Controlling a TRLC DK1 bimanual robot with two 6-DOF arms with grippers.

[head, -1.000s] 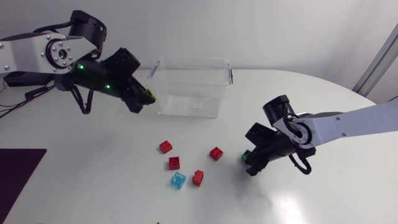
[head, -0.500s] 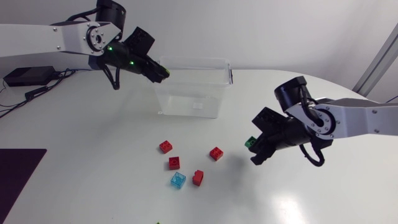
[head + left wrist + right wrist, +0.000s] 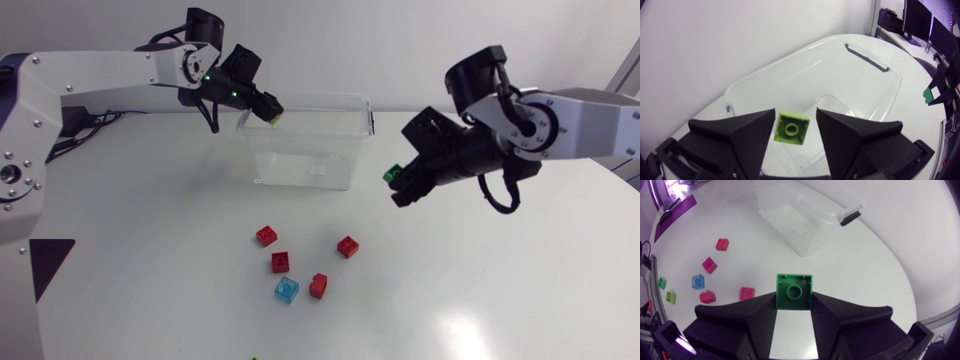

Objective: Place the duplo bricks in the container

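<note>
Over the white table, my left claw [image 3: 795,119] pinches a lime-green duplo brick [image 3: 791,128] from two sides, studs-down hollow facing the wrist camera. It hangs above the left end of the clear plastic container [image 3: 300,97], just inside the rim, with the bin's see-through floor below it.

My right claw [image 3: 398,186] is clamped on a dark green duplo brick [image 3: 393,173] and hovers above the tabletop beside the container's right end, near its wall but apart from it. A black handle clip [image 3: 372,122] sits on that end's rim, between the brick and the bin's opening.

Loose on the table in front of the container lie four red bricks [image 3: 266,236], [image 3: 281,262], [image 3: 347,246], [image 3: 318,286] and a translucent blue brick [image 3: 286,290], which sits just beside the nearest red one. All are well apart from both claws. Two small green bricks [image 3: 662,282] lie farther out, near the table's front edge. A dark mat [image 3: 45,265] covers the table's left front corner.
</note>
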